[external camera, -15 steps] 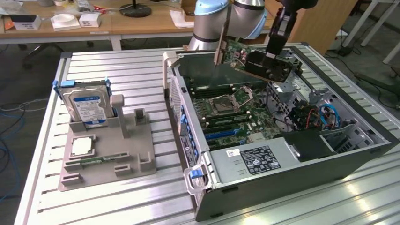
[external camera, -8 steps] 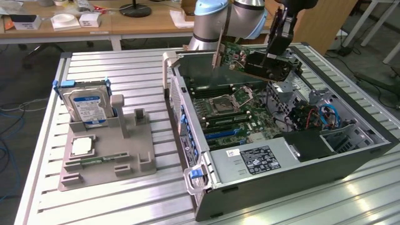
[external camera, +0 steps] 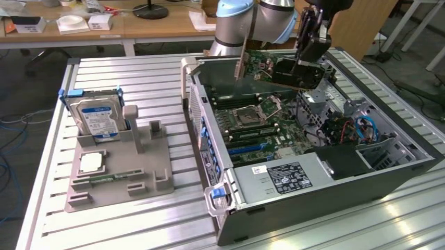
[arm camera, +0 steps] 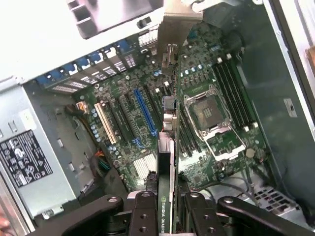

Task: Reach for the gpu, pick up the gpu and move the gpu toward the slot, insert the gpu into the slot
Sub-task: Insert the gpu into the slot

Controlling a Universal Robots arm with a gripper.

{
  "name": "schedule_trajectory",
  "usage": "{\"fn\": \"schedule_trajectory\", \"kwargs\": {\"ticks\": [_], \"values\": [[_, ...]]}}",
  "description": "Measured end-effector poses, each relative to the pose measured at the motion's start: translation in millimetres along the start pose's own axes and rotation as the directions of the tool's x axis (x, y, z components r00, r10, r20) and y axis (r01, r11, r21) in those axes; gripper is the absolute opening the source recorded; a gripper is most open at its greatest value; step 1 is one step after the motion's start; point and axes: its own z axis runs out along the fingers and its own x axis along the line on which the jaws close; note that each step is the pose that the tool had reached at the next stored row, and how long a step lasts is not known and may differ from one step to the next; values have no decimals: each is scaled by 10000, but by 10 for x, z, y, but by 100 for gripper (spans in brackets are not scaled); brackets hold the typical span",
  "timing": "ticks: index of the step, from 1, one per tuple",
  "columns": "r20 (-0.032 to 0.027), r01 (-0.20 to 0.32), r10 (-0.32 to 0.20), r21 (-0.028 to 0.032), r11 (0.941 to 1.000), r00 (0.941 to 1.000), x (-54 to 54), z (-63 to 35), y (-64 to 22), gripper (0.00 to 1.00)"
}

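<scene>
End effector [external camera: 308,60] grips gpu [external camera: 284,76] above the motherboard [external camera: 259,124].

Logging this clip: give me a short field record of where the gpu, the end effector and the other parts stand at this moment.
held item: gpu, clamped in the end effector
gpu position: in the air over the open computer case, above the motherboard
insertion: not seated; long blue slot bare
off to the side: hard drive upright and silver chip flat on the grey fixture, at the exterior view's left
</scene>
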Motion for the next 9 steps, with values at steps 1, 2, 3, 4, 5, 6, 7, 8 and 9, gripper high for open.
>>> {"fn": "schedule_trajectory", "kwargs": {"ticks": [1, 2, 3, 4, 5, 6, 7, 8, 9], "values": [[0, 596, -596, -13, 9982, 9982, 0, 1, 0, 26], [4, 911, -911, -19, 9958, 9958, 3, 3, 0, 26], [2, 1037, -1037, -22, 9946, 9946, 9, 3, 1, 26], [0, 1115, -1115, -23, 9938, 9938, 14, 3, 2, 26], [2, 1183, -1183, -24, 9930, 9930, 19, 5, 4, 26], [3, 1264, -1264, -26, 9920, 9920, 21, 8, 5, 26], [1, 1371, -1371, -28, 9905, 9906, 21, 9, 5, 26], [1, 1526, -1526, -32, 9883, 9883, 21, 13, 6, 26], [5, 1654, -1654, -36, 9862, 9862, 22, 17, 6, 26]]}}
